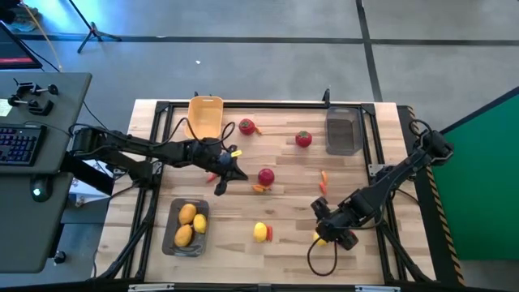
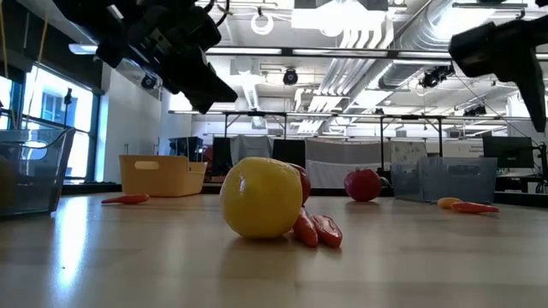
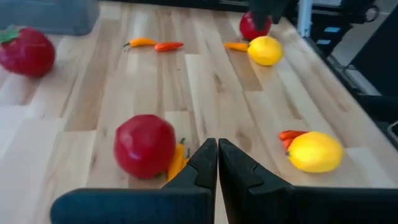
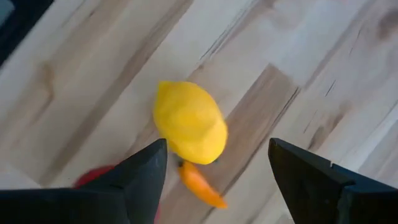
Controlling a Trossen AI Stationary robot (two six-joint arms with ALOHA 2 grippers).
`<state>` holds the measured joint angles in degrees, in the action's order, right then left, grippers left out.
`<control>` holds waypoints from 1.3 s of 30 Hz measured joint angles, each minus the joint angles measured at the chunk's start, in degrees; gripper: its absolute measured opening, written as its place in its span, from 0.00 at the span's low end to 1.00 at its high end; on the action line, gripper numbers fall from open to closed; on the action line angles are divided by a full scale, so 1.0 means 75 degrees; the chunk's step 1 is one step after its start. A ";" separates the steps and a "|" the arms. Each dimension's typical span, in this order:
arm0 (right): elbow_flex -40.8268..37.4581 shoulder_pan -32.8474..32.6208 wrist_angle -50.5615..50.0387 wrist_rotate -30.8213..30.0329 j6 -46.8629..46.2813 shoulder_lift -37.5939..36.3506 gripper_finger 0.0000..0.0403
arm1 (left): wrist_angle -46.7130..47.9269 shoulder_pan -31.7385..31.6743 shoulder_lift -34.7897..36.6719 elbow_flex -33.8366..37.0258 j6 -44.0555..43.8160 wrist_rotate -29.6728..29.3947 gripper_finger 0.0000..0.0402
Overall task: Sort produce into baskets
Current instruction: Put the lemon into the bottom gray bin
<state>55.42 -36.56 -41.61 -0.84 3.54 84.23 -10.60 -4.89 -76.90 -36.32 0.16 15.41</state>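
Note:
My left gripper (image 1: 237, 172) (image 3: 217, 152) hovers shut over the table's middle, just short of a red fruit (image 3: 144, 146) (image 1: 266, 176) with an orange carrot piece (image 3: 177, 162) beside it. My right gripper (image 1: 327, 229) (image 4: 217, 162) stands open above a yellow lemon (image 4: 189, 121) (image 1: 319, 238) that lies on the wood near the right front, an orange carrot piece (image 4: 200, 185) next to it. Another lemon (image 1: 260, 232) (image 2: 261, 197) lies at the near middle beside red-orange pieces (image 2: 317, 229). Two mangoes and a lemon lie in the near-left grey tray (image 1: 169, 243).
A yellow basket (image 1: 205, 116) stands at the far left and a second grey tray (image 1: 343, 130) at the far right. Red fruits (image 1: 246, 126) (image 1: 303, 139) lie at the back. Carrot pieces (image 1: 323, 180) (image 1: 212, 177) lie scattered mid-table. A black frame (image 1: 268, 105) runs along the table's edges.

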 joint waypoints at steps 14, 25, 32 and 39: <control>0.0000 -0.0029 0.0454 0.0391 0.2190 0.0960 0.67 | 0.0000 0.0003 0.0000 0.0003 -0.0066 -0.0113 0.00; 0.0000 -0.0005 0.0436 0.0373 0.0698 0.1578 0.62 | -0.0001 0.0003 0.0000 0.0003 0.0017 -0.0111 0.00; 0.0000 0.0251 0.0455 0.0385 -0.0914 0.1578 0.42 | -0.0002 0.0003 0.0000 0.0003 0.0129 -0.0113 0.00; 0.0000 0.0642 0.1318 -0.0057 -0.2478 0.1431 0.39 | -0.0432 0.0003 0.0000 0.0000 0.0271 -0.0248 0.00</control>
<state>55.42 -31.74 -31.72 -1.27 -15.04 94.96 -13.84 -4.86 -76.90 -36.32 2.20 13.55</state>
